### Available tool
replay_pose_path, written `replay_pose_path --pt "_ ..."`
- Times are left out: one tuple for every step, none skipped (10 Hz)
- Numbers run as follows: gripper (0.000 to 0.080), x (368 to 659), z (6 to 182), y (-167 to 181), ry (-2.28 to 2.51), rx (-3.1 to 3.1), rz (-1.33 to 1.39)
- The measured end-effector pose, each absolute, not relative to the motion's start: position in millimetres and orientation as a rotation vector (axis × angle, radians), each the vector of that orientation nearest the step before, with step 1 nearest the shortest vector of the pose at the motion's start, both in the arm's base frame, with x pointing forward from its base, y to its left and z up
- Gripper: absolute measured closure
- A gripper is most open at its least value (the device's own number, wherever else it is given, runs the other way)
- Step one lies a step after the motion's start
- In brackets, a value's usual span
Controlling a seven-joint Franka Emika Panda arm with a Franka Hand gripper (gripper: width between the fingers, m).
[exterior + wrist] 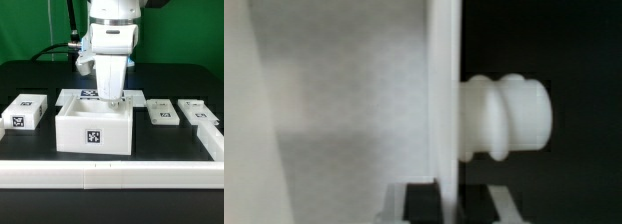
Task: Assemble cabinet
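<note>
The big white cabinet [95, 135] sits in the middle of the black table [30, 148], open at the top, with a black-and-white tag on its front. The robot's gripper [112, 100] hangs straight down over its back wall, on the exterior view's right. Up close, the dark fingers [491, 205] sit on each side of a thin white edge, and they squeeze it. A round white knob [509, 115] with ridges sticks out just beside that edge. A white block [25, 112] lies on the exterior view's left, apart from the cabinet
</note>
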State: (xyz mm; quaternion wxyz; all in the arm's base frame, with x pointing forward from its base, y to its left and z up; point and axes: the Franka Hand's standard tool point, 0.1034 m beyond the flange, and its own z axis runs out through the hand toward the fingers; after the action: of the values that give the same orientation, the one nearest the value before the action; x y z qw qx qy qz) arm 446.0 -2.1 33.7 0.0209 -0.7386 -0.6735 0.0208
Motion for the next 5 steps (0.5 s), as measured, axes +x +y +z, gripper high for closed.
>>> replay_pose_path --pt "0.0765 457 33.0 3 -2.105 -2.279 0.053" --pt "0.0765 467 31.8 10 -2.118 -2.270 0.035" --pt "0.0765 473 31.5 18 -2.130 -2.259 0.022" --pt "0.0765 479 31.4 25 -2.135 -2.256 0.012" --pt "0.0765 486 31.6 37 -2.141 -2.253 -0.005"
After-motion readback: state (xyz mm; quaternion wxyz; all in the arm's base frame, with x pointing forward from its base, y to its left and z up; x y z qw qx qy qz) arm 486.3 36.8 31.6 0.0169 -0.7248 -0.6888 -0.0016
